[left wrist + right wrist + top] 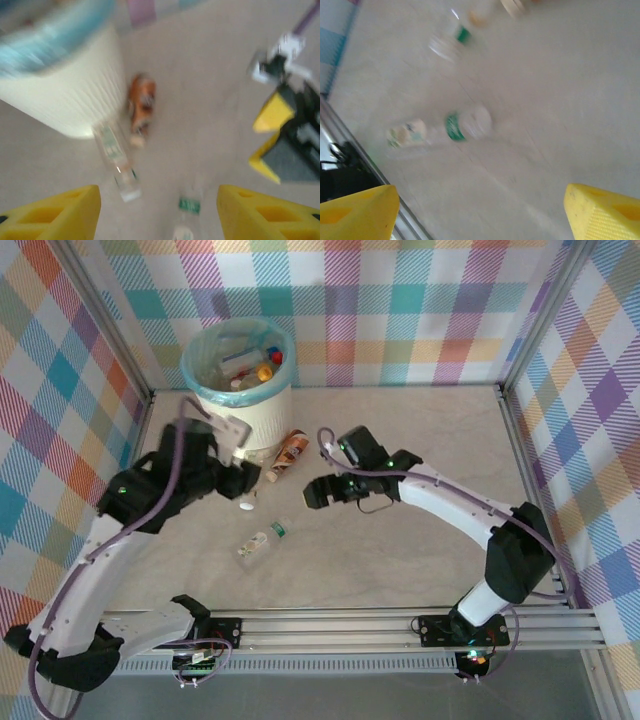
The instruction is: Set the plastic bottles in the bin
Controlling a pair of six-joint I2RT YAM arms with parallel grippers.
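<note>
From above, the bin (238,390) already holds several plastic bottles (255,365). Three more lie outside it on the surface (420,440). A brown-labelled bottle (290,452) sits just beside its base, a white-capped clear bottle (247,502) is near its front, and a green-labelled bottle (262,540) is farther out in front. The left fingers (245,478) hover close to the bin's front, and the right fingers (312,492) are off to the side of it.

On the left wrist, the left fingers (50,215) are spread apart and empty. The green-labelled bottle (187,215) lies below the gap between them, farther from the bin (65,100) than the other two.

On the right wrist, the right fingers (605,212) are also released, above the green-labelled bottle (445,127).

This looks like the pause between loads. The next move calls for one arm to drop down, straddle a lying bottle across its width, and close on it.
</note>
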